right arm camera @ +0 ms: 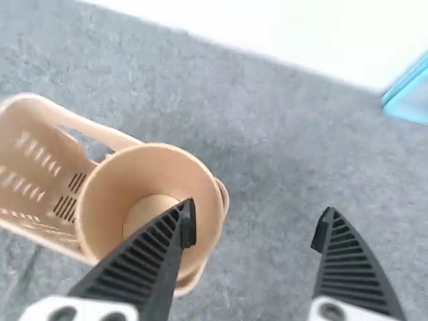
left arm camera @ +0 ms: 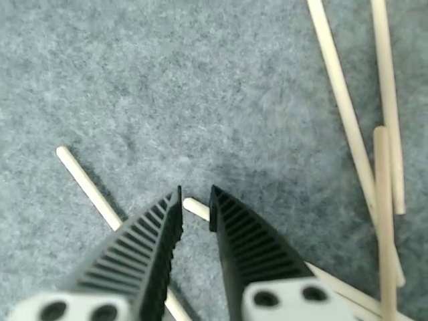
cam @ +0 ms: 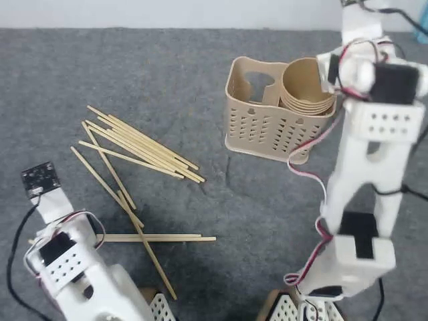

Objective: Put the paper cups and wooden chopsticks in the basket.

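Cups (cam: 307, 87): stacked in basket (cam: 267, 127). Chopsticks (cam: 140, 150): scattered on carpet (cam: 134, 67), well apart from basket. Right gripper (right arm camera: 258, 210): wide open over cups. Left gripper (left arm camera: 195, 194): fingers barely parted, over a stick end.

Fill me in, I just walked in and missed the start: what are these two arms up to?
They are clearing cups and chopsticks into a basket. A stack of paper cups sits in one of its compartments, and the right gripper is open just above and beside it. The chopsticks lie scattered on the grey mat, outside the basket. The left gripper is low over the mat, its fingers slightly apart on either side of the end of one chopstick.
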You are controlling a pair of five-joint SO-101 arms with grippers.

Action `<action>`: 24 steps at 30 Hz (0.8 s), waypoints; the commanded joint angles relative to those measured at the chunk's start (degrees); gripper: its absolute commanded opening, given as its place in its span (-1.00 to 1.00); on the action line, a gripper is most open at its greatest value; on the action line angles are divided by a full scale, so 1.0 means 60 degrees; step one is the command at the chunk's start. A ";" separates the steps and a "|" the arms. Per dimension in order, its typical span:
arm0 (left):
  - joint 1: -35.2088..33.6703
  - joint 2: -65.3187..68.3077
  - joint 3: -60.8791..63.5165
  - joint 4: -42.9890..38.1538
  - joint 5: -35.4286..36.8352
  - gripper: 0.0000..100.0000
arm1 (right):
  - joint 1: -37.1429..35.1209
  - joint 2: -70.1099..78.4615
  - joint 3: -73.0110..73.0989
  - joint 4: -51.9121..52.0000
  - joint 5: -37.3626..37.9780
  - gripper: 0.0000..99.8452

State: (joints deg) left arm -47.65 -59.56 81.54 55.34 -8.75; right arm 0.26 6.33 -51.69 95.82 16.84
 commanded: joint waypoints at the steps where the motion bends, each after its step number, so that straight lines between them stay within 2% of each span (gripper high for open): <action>1: -0.0015 0.0073 -0.0418 -0.0029 -0.0161 -0.87 | -0.0139 -0.1370 -0.0410 0.0447 0.0103 -0.43; 4: -0.0513 0.0073 -0.0652 0.0000 -0.0161 -0.87 | -0.0916 -0.2029 -0.0410 0.1121 0.0117 -0.43; 9: -0.2051 0.0132 -0.1136 0.0000 -0.0176 -0.87 | -0.2630 -0.3260 0.0205 0.1223 0.0410 -0.43; 11: -0.2755 0.0132 -0.1267 0.0000 -0.0484 -0.85 | -0.3421 -0.3700 0.1084 0.1223 0.0967 -0.43; 15: -0.3971 0.0161 -0.1429 0.0147 -0.0967 -0.68 | -0.4681 -0.4212 0.3443 0.1223 0.1612 -0.43; 19: -0.4073 0.0176 -0.1297 0.0161 -0.0967 -0.67 | -0.5121 -0.4330 0.4996 0.1165 0.2022 -0.43; 24: -0.3897 0.0513 -0.1194 0.0132 -0.0952 -0.67 | -0.5179 -0.4462 0.5714 0.1165 0.2344 -0.43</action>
State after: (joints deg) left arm -71.65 -58.59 75.47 56.22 -14.20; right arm -30.15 -17.14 -18.11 100.66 28.97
